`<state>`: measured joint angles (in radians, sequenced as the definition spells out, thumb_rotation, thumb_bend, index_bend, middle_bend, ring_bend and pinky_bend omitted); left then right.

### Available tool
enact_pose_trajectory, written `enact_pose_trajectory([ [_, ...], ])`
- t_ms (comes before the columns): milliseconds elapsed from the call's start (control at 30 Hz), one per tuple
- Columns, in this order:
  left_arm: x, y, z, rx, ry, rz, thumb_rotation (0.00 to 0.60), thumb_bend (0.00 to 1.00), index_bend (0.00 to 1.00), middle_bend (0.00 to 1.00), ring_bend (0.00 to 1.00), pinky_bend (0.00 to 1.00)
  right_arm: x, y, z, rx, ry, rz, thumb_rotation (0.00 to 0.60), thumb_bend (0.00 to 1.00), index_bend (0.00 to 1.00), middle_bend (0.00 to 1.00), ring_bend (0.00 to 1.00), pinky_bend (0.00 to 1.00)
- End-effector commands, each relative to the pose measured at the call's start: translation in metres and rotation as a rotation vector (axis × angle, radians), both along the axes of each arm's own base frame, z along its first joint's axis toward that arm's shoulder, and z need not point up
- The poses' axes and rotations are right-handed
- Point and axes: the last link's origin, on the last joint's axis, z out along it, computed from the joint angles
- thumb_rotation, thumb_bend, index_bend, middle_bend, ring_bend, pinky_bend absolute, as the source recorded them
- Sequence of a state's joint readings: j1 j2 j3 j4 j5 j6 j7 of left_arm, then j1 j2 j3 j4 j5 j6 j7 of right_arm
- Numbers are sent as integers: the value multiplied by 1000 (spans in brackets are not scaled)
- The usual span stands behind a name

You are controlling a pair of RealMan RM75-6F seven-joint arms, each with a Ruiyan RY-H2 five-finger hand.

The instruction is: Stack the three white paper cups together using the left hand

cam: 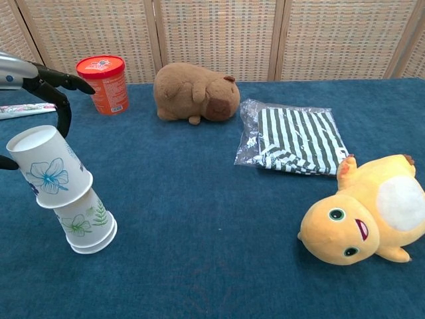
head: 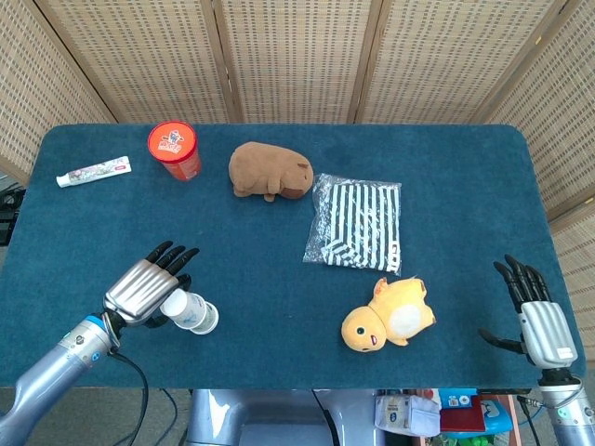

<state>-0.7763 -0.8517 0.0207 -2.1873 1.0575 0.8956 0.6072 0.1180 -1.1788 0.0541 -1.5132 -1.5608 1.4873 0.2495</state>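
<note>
Blue counter (head: 446,167), wicker screens behind | left robot hand (head: 144,293) grasps flower cup (cam: 48,169), tilted, mouth down over inverted leaf-print stack (cam: 85,224), apparently to nest it | right robot hand (head: 537,321) released, idle at counter's edge.

Left hand (cam: 46,83) in view

A table (head: 465,158) with a dark blue cloth carries a toothpaste tube (head: 93,172), an orange tub (head: 174,150), a brown plush animal (head: 270,172), a striped cloth in a clear bag (head: 355,223), a yellow plush dinosaur (head: 388,316) and upside-down paper cups (cam: 85,226).
</note>
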Motion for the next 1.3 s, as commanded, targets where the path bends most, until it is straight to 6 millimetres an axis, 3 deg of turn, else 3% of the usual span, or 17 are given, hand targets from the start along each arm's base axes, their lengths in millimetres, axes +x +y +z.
enact_pose_trajectory([
  [33, 1, 0, -7, -10, 6, 1, 600, 236, 394, 0, 0, 0, 0, 0, 0, 0, -2, 1, 600, 48, 0, 0, 0, 0],
  [400, -2, 1, -24, -33, 72, 14, 600, 236, 372, 0, 0, 0, 0, 0, 2, -12, -11, 8, 600, 48, 0, 0, 0, 0],
  [600, -6, 7, -31, -21, 105, 33, 600, 235, 68, 0, 0, 0, 1, 1, 3, -14, -11, 10, 600, 47, 0, 0, 0, 0],
  [700, -7, 9, -31, -3, 97, 43, 600, 234, 3, 0, 0, 0, 0, 1, 3, -14, -12, 7, 600, 47, 0, 0, 0, 0],
  [933, -9, 1, -21, 77, -77, 81, 600, 234, 0, 0, 0, 0, 2, 2, 2, 0, -3, 15, 600, 47, 0, 0, 0, 0],
  [1133, -30, -24, -19, 285, -244, -12, 600, 234, 0, 0, 0, 0, 5, 4, 1, 0, 15, 25, 600, 47, 0, 0, 0, 0],
  [1300, -58, -47, -31, 400, -229, -64, 600, 234, 0, 0, 0, 0, 7, 4, 0, 1, 24, 24, 600, 47, 0, 0, 0, 0],
])
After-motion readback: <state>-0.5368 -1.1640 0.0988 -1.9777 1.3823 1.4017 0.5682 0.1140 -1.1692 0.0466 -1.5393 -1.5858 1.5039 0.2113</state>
